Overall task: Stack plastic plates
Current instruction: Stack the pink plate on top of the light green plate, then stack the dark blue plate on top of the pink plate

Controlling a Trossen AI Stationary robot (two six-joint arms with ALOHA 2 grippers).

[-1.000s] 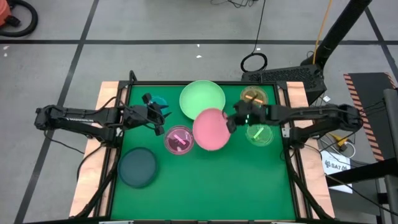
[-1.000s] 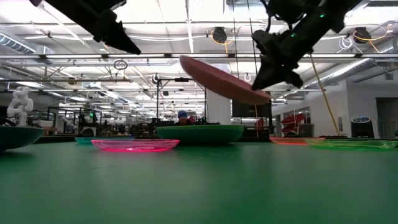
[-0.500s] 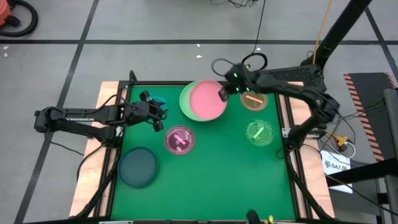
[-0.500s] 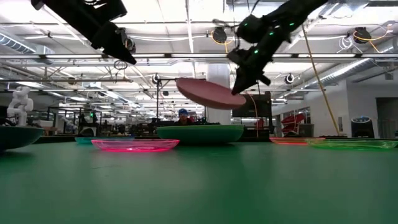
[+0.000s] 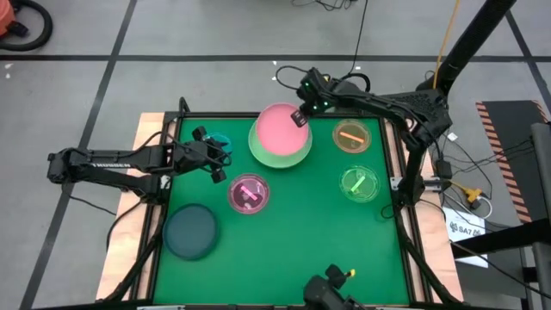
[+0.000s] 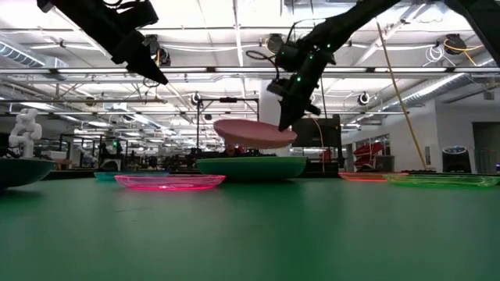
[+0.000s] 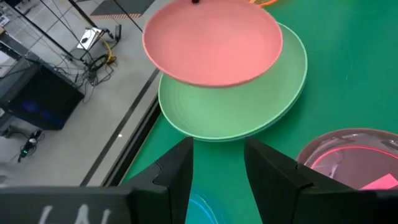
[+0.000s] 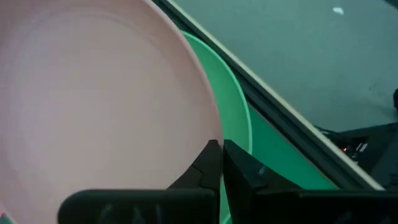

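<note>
My right gripper (image 5: 300, 116) is shut on the large pink plate (image 5: 277, 127), which hovers just above the large light green plate (image 5: 280, 153) at the table's far middle. In the low view the pink plate (image 6: 254, 133) is a little above the green plate (image 6: 250, 166). My left gripper (image 5: 219, 161) is open and empty in the air over the small blue plate (image 5: 220, 139). The left wrist view shows its gripper (image 7: 217, 174) pointing at the two plates. The small blue plate shows in part. My right gripper pinches the pink plate's rim (image 8: 211, 134) between its two fingers (image 8: 214, 163), on the plate's far right side. The fingers come slanting down from the table's far right. The plate is nearly level, lifted clear above the green plate.
The small magenta plate (image 5: 248, 194) lies mid-table. The large dark teal plate (image 5: 190, 231) is at the near left. The small orange plate (image 5: 351, 136) and the small green plate (image 5: 358, 183) lie at the right. A dark object (image 5: 327, 291) shows at the near edge.
My right gripper has carried the pink plate from mid-table toward the far edge, over the green plate, and lowered it. The plate has gone from tilted to nearly level.
</note>
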